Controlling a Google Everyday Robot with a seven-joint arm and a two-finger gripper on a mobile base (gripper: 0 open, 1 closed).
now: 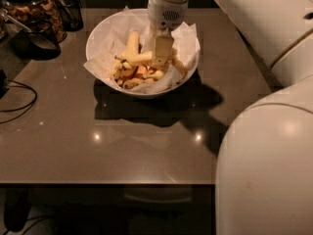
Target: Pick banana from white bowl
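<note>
Near right: robot's pale arm shell (264, 170) fills the corner. Dark glossy desk (98, 146); black cable (19, 99) at its left edge. Mid-desk: white bowl (98, 35), paper-lined, heaped with fruit. Banana (138, 58) lies crosswise on top of the heap, dark stem pointing left. Tool (162, 50) hangs down into the bowl at the banana's right end; apart or clamped, cannot tell. Judgement: light, soft-fleshed, bruises easily, with a smooth curved skin that may slip. Take it mid-body across the width, gently. Far left: dark glass jar (34, 6).
</note>
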